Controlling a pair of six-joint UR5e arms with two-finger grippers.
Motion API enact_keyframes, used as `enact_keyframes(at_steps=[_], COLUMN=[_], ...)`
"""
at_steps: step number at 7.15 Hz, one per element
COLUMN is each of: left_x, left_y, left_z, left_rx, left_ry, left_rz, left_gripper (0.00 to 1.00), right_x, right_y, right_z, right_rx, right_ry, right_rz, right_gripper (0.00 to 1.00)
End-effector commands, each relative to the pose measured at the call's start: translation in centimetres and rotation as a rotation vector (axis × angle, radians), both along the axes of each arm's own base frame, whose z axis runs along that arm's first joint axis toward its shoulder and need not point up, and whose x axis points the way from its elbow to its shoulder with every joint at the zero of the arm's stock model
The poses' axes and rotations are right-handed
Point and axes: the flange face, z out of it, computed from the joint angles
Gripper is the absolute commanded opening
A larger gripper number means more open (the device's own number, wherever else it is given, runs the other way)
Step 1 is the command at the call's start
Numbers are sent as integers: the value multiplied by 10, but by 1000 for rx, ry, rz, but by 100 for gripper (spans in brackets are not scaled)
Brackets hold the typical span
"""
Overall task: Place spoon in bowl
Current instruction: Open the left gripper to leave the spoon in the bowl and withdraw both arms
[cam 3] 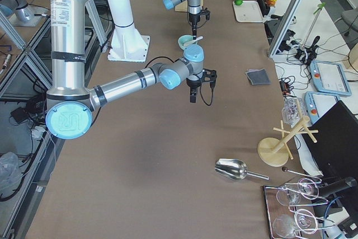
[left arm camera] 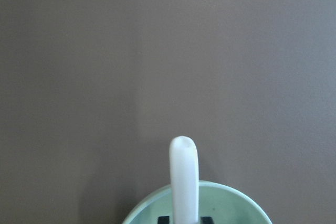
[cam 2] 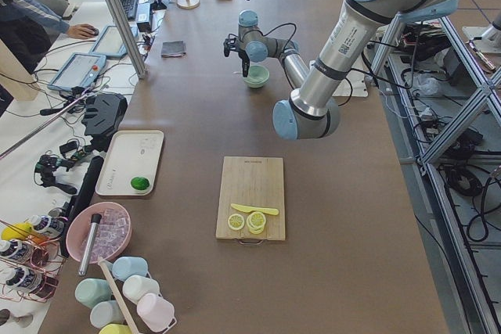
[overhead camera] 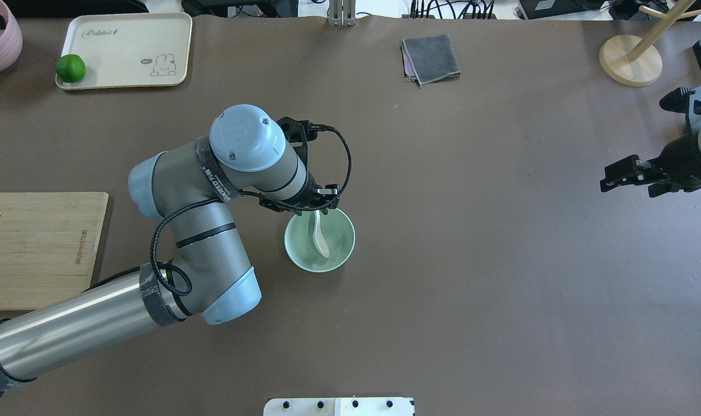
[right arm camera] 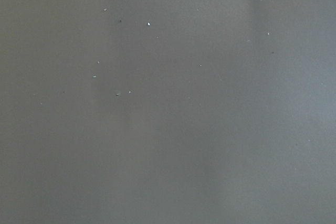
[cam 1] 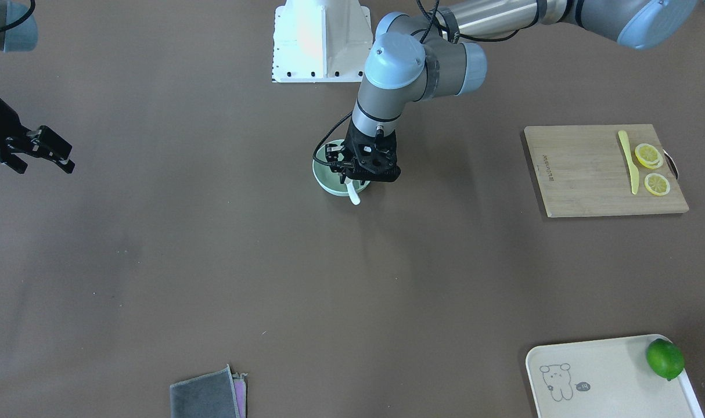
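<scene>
Where the left arm bends over the middle of the table (overhead camera: pixel 472 260), the spoon (overhead camera: pixel 320 240) has been let go, its handle still between the parting jaws of the left gripper (left arm camera: pixel 186 219). Its scoop is down inside the bowl (overhead camera: pixel 295 254), and the handle tip slants out over the rim on the side away from the robot. The right gripper (overhead camera: pixel 606 179) is seen well apart near the table's end, jaws spread and empty.

The table (overhead camera: pixel 500 289) carries a bowl (overhead camera: pixel 300 249), cutting board (overhead camera: pixel 38 248), tray (overhead camera: pixel 125 63) and cloth (overhead camera: pixel 431 58).

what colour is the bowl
The bowl is plain pale mint green, clearest in the overhead view.
</scene>
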Motion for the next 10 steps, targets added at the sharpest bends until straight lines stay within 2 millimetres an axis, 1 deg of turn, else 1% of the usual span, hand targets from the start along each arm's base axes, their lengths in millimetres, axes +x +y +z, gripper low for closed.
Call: enact_keyframes(at_steps=[1,2,3,4,5,6,7,8,9,10], left_x=[-45,-100,-162,-218,-275,-340,-406,-456,-491,-516], left_y=[-5,-17,-38,-57,-68,-76,-75,-60,-41,-27], left_z=[14,28,44,76,128,185,233,275,313,335], left_rx=[18,39,99,167,213,267,302,299,293,265], left_ry=[-1,-32,-95,-168,-216,-256,-254,-227,-238,-246], left_rz=[-26,13,63,111,170,240,300,330,347,323], left_gripper=[97,97,98,98,98,97,97,97,98,98], right_x=[23,36,62,96,130,160,178,194,215,235], right_y=[-4,-3,-5,-12,-20,-23,-23,-20,-16,-14], right_z=[6,16,32,57,90,121,142,155,163,168], right_rx=[11,11,31,54,81,111,125,129,131,136], right_ry=[-11,-10,0,-2,-1,14,25,30,42,51], right_rz=[-10,-12,-17,-27,-49,-69,-80,-88,-107,-132], right_gripper=[100,100,100,100,100,100,100,100,100,100])
